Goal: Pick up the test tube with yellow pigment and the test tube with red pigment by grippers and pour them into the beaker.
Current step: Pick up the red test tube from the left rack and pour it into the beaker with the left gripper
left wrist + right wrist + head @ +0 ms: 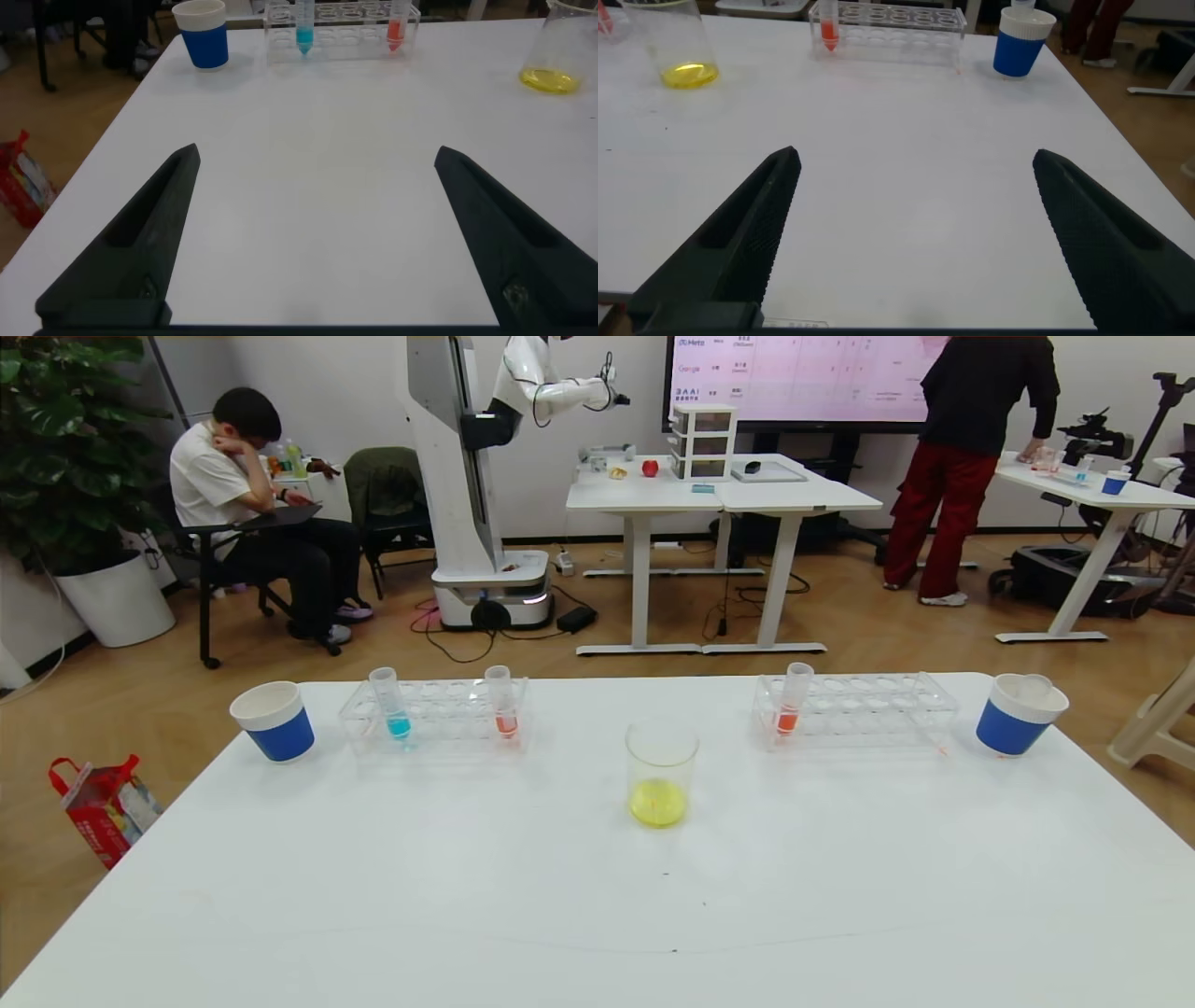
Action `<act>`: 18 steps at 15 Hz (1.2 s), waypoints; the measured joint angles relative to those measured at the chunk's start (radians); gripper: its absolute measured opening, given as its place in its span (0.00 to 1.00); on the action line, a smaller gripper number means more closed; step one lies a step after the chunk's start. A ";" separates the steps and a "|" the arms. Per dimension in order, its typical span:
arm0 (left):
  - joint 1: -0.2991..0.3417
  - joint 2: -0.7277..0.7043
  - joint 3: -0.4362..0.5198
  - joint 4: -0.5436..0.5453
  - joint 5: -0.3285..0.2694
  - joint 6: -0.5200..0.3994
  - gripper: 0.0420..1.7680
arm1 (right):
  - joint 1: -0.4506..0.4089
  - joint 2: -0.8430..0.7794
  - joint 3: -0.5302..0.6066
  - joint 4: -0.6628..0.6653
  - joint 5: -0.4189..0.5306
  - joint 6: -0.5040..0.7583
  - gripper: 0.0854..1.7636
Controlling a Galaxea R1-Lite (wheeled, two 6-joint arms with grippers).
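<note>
The beaker (661,775) stands mid-table with yellow liquid at its bottom; it also shows in the left wrist view (556,47) and the right wrist view (677,47). No tube with yellow liquid is in view. One red-liquid tube (502,702) stands in the left rack (434,709) beside a blue-liquid tube (392,702). Another red-liquid tube (792,700) stands in the right rack (859,707). My left gripper (316,151) and right gripper (913,153) are open and empty, low over the near table, out of the head view.
A blue cup with a white rim (274,721) stands left of the left rack, another (1019,714) right of the right rack. The white table (597,896) ends close beyond the racks. People, desks and another robot are far behind.
</note>
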State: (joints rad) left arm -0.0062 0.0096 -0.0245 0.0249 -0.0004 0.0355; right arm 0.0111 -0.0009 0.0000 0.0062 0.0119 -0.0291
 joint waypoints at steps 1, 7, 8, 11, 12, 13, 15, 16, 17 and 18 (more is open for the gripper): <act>0.000 0.024 -0.031 -0.003 -0.001 0.009 0.99 | 0.000 0.000 0.000 0.000 -0.001 0.002 0.98; -0.012 0.410 -0.283 -0.161 -0.001 0.005 0.99 | 0.001 0.000 0.000 0.000 -0.001 0.002 0.98; -0.013 0.501 -0.319 -0.227 -0.001 0.004 0.99 | 0.000 0.000 0.000 0.000 -0.001 0.002 0.98; -0.026 0.793 -0.393 -0.441 0.001 0.004 0.99 | 0.000 0.000 0.000 0.000 -0.001 0.002 0.98; -0.041 0.891 -0.410 -0.519 0.011 0.003 0.99 | 0.000 0.000 0.000 0.000 -0.001 0.002 0.98; -0.067 0.977 -0.423 -0.587 0.035 -0.007 0.99 | 0.000 0.000 0.000 0.000 -0.001 0.002 0.98; -0.171 1.143 -0.449 -0.713 0.143 -0.051 0.99 | 0.001 0.000 0.000 0.000 -0.002 0.002 0.98; -0.229 1.217 -0.464 -0.763 0.205 -0.071 0.99 | 0.001 0.000 0.000 0.000 -0.001 0.002 0.98; -0.279 1.288 -0.477 -0.815 0.255 -0.084 0.99 | 0.001 0.000 0.000 0.000 -0.001 0.002 0.98; -0.324 1.361 -0.490 -0.871 0.300 -0.091 0.99 | 0.001 0.000 0.000 0.000 -0.001 0.002 0.98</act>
State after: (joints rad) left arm -0.3304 1.3711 -0.5147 -0.8457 0.2991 -0.0553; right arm 0.0119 -0.0009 0.0000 0.0057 0.0104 -0.0272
